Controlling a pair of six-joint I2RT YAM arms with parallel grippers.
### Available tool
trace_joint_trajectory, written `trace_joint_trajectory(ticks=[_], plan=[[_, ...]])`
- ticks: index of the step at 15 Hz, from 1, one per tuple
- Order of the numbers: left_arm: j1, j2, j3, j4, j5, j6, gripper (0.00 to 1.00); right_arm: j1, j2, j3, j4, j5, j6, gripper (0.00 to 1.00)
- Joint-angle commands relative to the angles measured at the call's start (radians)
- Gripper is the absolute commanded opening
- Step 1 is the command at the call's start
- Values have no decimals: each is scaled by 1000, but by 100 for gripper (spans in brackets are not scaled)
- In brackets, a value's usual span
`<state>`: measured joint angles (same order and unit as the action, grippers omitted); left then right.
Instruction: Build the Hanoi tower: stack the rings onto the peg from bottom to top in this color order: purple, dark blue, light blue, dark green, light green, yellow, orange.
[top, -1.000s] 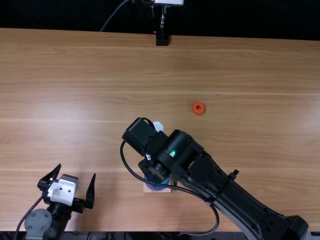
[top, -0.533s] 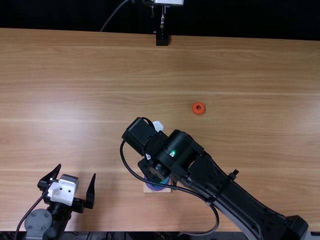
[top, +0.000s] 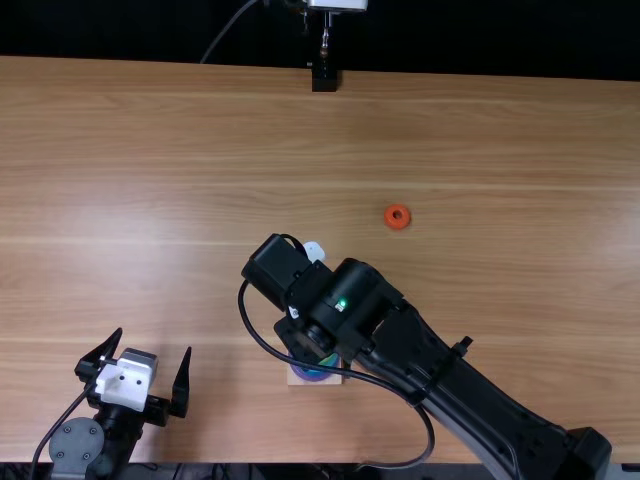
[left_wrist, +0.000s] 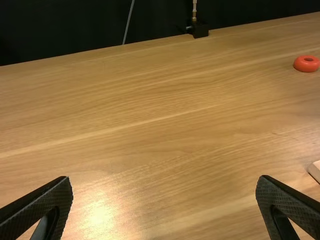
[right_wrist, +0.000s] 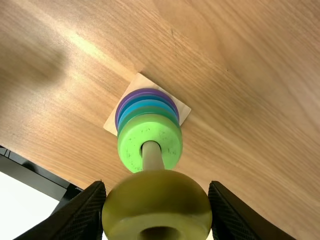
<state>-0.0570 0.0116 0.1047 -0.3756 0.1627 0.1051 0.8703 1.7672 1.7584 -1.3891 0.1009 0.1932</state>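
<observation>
The right wrist view looks down over what the top view gives mostly as black housing: the right arm (top: 450, 375) lies across the stack there, with slivers of purple, blue and green beside it. From the wrist, the order reads upward from the wooden base (right_wrist: 184, 106) — purple ring (right_wrist: 147, 91), dark blue ring (right_wrist: 147, 97), light blue ring (right_wrist: 147, 103), dark green ring (right_wrist: 147, 110), then light green ring (right_wrist: 131, 147) around the peg (right_wrist: 152, 157).

The right gripper (top: 305, 340) has the yellow ring (right_wrist: 157, 192) clamped between its two fingers, above the light green one and lined up with the peg. From this angle I can't be sure whether the peg's tip is inside the ring's hole.

The left gripper (top: 155, 340) is near the table's near edge, well apart from the stack, its fingers spread wide with nothing between them. The left wrist view has a corner of the base at its edge and, farther off, the orange ring (left_wrist: 300, 64), which the top view places flat on the table (top: 220, 150), beyond the stack and to its right.

Against the frame half a second ago, the right arm has shifted very slightly leftward in the top view; the left gripper and the orange ring are where they were.
</observation>
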Motion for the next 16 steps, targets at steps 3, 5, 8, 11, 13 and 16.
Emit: trace_joint_trajectory(ticks=[3,5,8,11,13,16], plan=[[6,-12,-105,-79,10,15,100,-8,23,0,0,11,11,49],[6,-12,-105,-79,10,15,100,-10,23,-7,0,13,13,74],[6,-12,-105,-79,10,15,100,-27,23,0,0,17,11,100],[6,-12,-105,-79,10,15,100,-68,21,4,101,15,13,100],[6,-12,-105,-79,10,15,100,-123,21,6,206,17,11,100],[6,-12,-105,-79,10,15,100,-229,51,6,215,17,6,100]])
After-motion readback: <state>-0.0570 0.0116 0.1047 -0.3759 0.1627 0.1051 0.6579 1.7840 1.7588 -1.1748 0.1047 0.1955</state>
